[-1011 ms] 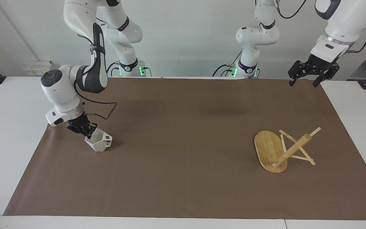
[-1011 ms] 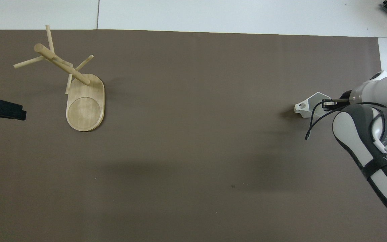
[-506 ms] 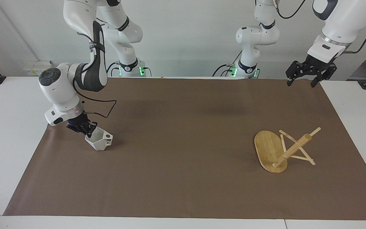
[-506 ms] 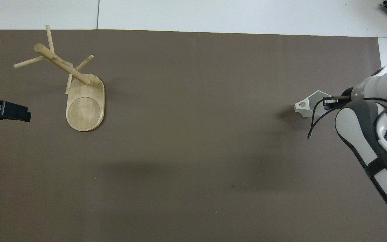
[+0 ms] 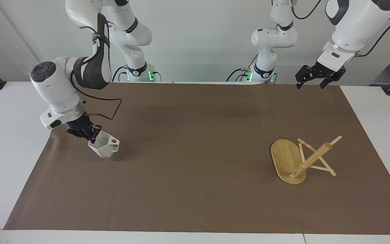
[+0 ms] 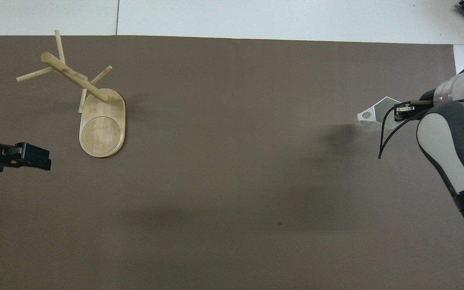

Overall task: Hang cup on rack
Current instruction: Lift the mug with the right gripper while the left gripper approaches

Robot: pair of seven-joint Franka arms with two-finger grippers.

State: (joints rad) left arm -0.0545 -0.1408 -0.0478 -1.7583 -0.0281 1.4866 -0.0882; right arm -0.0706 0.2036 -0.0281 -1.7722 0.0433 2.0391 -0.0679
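Item: cup [image 5: 104,148], white, faceted, pinched by its rim wall in the closed right gripper [image 5: 87,134], tilted, over the brown mat [image 5: 195,142] near the right arm's end of the desk. Item: rack [image 5: 304,159], bamboo, standing upright on its base near the left arm's end; left gripper [image 5: 311,81], fingers spread, empty, above the mat's corner there. Handling advice: the cup carried level, handle hole [image 5: 114,140] leading.
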